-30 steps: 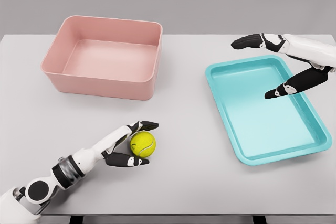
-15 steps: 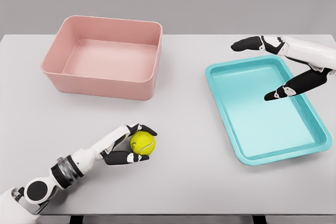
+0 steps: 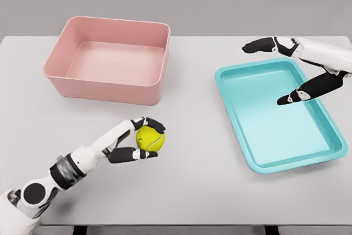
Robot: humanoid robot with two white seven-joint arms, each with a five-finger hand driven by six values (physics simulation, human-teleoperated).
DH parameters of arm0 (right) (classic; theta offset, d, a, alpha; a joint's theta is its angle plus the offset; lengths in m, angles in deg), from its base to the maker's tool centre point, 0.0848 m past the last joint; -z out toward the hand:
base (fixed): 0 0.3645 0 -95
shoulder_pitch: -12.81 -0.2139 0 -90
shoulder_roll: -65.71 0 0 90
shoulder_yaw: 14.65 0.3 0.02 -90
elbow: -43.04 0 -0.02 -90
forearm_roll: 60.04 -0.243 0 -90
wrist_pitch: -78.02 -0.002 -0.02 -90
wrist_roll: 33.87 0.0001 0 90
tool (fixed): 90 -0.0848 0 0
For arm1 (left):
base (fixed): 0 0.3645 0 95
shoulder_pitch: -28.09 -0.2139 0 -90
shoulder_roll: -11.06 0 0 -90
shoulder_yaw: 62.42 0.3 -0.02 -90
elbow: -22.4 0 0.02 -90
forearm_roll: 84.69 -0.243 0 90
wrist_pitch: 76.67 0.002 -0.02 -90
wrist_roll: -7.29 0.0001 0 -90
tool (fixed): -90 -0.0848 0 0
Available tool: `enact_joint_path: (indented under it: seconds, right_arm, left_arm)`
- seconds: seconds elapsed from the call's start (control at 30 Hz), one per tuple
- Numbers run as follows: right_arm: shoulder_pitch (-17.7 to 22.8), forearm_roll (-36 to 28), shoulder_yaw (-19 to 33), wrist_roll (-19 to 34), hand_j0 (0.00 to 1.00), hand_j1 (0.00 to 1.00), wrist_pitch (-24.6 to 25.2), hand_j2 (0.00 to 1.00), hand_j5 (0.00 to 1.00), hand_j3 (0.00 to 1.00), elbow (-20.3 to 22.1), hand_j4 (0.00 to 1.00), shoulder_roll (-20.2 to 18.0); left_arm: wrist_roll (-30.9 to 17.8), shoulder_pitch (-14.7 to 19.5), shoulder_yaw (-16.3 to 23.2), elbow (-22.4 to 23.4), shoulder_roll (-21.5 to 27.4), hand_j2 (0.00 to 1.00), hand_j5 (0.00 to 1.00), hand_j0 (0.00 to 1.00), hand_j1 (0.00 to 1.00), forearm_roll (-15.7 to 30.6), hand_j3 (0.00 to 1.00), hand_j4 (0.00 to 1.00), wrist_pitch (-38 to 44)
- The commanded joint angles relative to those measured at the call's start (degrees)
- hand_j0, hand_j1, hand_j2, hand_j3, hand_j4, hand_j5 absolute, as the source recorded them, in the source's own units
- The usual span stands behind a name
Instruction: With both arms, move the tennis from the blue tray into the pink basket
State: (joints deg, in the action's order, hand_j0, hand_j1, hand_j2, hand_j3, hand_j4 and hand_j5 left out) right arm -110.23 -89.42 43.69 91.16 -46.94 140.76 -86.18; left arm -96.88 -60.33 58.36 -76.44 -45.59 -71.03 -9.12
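Pale grey desk (image 3: 209,191) against a plain grey wall, seen from my head camera: my left robot hand (image 3: 137,141) grasps the yellow-green tennis ball (image 3: 150,138) near the front of the desk, left of the middle. My black fingers (image 3: 149,123) curl over the top of the ball while my thumb presses in from below, so the ball sits pinched between them. The ball is held above the desk. My white left arm runs down from the hand to the lower left corner of the view.

Behind the ball, toward the far left part of the desk, stands the pink basket (image 3: 104,89), a rounded rectangular tub with nothing visible inside. Ball and basket are apart, with bare desk between them.

On the right side lies the blue tray (image 3: 250,152), a shallow turquoise tray with a raised rim, set at a slight angle. The ball is well apart from it, out over the desk to its left.

My right robot hand (image 3: 289,70) hangs over the far right part of the tray, released and holding nothing, with its fingers (image 3: 258,44) stretched out past the tray's back rim and its thumb pointing over the tray's floor. Its white arm enters from the right edge.
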Motion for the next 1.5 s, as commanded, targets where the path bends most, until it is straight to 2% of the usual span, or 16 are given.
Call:
enact_joint_path:
  seconds: [0.0,0.47,1.03,1.27,1.47]
  right_arm:
    - [0.00,-0.42,0.11,-0.03,1.00,1.00,0.15,1.00,1.00,1.00,0.01,1.00,-0.07]
    - [0.09,-0.51,0.11,-0.03,1.00,1.00,0.24,1.00,1.00,1.00,0.10,1.00,-0.07]
    - [0.00,-0.51,0.20,-0.03,1.00,1.00,1.64,1.00,1.00,1.00,0.18,1.00,0.02]
    - [0.00,-0.51,0.11,-0.03,1.00,1.00,1.56,1.00,1.00,1.00,0.18,1.00,-0.07]
    - [0.00,-0.51,0.20,-0.03,1.00,1.00,1.65,1.00,1.00,1.00,0.18,1.00,-0.07]
  left_arm:
    - [0.02,0.00,-0.89,-0.64,-0.04,0.55,0.55,0.55,0.55,0.31,0.55,0.55,-0.31]
    - [0.02,4.57,-1.07,-1.70,-0.57,0.53,0.53,0.53,0.53,0.40,0.53,0.53,-1.27]
    - [0.02,9.14,-4.06,-1.70,-0.74,0.50,0.50,0.50,0.50,1.98,0.50,0.50,-1.71]
    - [0.02,11.16,-6.52,-1.00,-0.83,0.50,0.50,0.50,0.50,2.25,0.50,0.50,-0.84]
    - [0.02,14.76,-7.57,1.11,-2.06,0.49,0.49,0.49,0.49,2.95,0.49,0.49,1.89]
